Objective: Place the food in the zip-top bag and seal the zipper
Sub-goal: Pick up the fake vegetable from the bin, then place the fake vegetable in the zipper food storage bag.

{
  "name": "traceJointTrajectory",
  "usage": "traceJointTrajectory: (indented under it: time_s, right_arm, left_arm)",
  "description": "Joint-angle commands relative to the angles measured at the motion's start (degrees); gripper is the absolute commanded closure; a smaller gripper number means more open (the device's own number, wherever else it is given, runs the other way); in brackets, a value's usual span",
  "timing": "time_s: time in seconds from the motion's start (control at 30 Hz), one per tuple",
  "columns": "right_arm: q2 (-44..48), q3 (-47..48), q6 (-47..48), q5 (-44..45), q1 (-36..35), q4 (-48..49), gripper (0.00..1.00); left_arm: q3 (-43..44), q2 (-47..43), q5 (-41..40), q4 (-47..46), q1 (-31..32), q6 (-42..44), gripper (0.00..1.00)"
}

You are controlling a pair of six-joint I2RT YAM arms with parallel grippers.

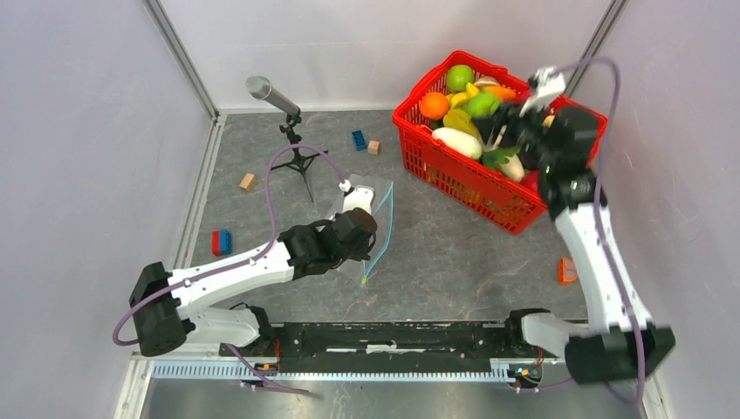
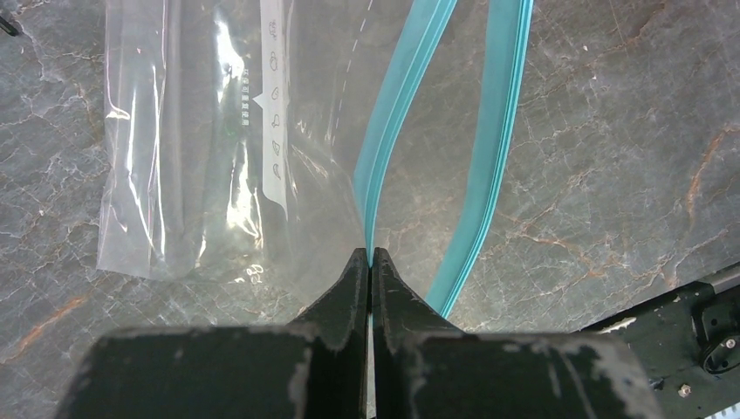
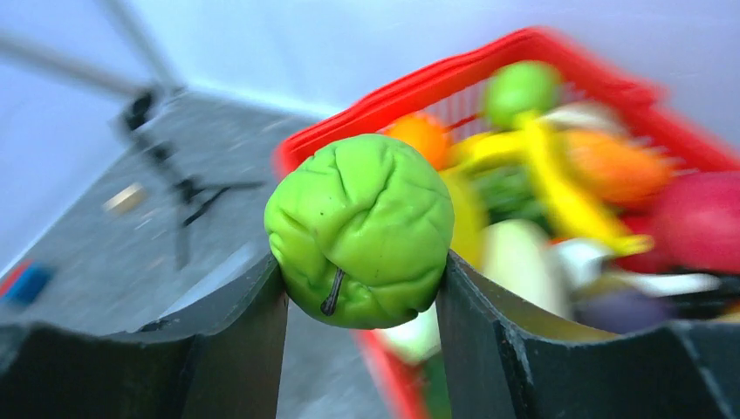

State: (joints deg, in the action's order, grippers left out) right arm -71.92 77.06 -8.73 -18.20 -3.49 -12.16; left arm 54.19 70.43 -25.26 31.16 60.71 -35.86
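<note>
Several blocks (image 1: 359, 139), microphone stand (image 1: 297, 159) near zip-top bag (image 2: 174, 175); basket (image 1: 471, 188) under right pincer (image 3: 359, 262).

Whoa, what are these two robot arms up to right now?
The left gripper is pinched shut on one lip of the light blue zipper of a clear zip-top bag, with its mouth held open above the table. The right gripper holds a wrinkled green toy fruit over the red basket, which is full of toy food. Nothing shows inside the bag yet.
</note>
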Motion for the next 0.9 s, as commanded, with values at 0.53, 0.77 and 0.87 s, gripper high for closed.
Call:
traceJointTrajectory:
  time_s: [0.53, 0.77, 0.87]
  right_arm:
    - [15.4, -38.5, -9.0, 1.9, -44.8, 18.3, 0.57]
    - [11.1, -39.7, -8.3, 15.4, -46.6, 16.7, 0.57]
    - [9.1, -39.6, -7.9, 15.4, -46.7, 16.8, 0.56]
  left_arm:
    - [3.9, 1.1, 2.9, -2.6, -0.6, 1.3, 0.98]
    - [2.8, -1.1, 4.0, -2.6, -0.6, 0.6, 0.98]
    - [2.8, -2.4, 5.5, -2.8, -0.6, 1.2, 0.98]
